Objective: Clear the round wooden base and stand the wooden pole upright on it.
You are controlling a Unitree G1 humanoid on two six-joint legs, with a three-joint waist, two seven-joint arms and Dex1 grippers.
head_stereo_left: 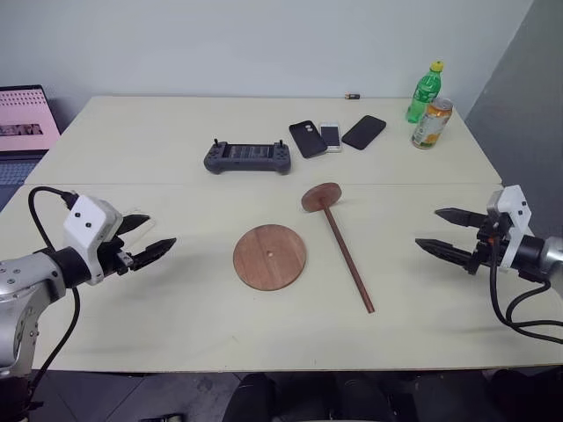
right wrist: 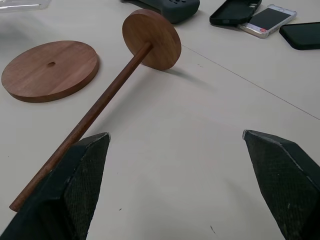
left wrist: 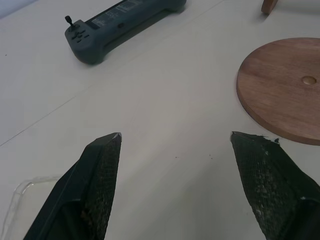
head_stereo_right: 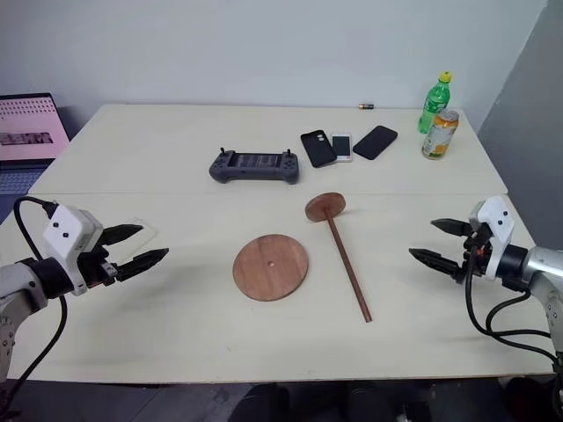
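Both grippers hang just above the table [head_stereo_left: 176, 149], neither holding anything.

- Left gripper [head_stereo_left: 163, 230]: jaws spread, nothing between them. It sits left of the base and well apart from it, pointing toward it. A clear plastic piece [head_stereo_right: 132, 233] lies right beside it.
- Right gripper [head_stereo_left: 427, 227]: jaws spread wide, also empty. It sits right of the pole and apart from it, pointing in toward the middle.
- Round wooden base [head_stereo_left: 269, 257]: flat on the table near the middle, between the two grippers. The small centre hole is visible and nothing is on top.
- Wooden pole [head_stereo_left: 346, 255]: lying down just right of the base, not touching it. Its disc end points toward the far side and the bare tip toward the near edge. In the right wrist view the disc stands on its rim, so the rod slopes down to the table.

Far side of the table: grey game controller [head_stereo_left: 248, 157], black phone case [head_stereo_left: 308, 138], white phone [head_stereo_left: 330, 135], black phone [head_stereo_left: 363, 132]. Green bottle [head_stereo_left: 425, 91] and can [head_stereo_left: 432, 122] stand together at the far right corner. A laptop [head_stereo_left: 25, 123] is off the left edge.
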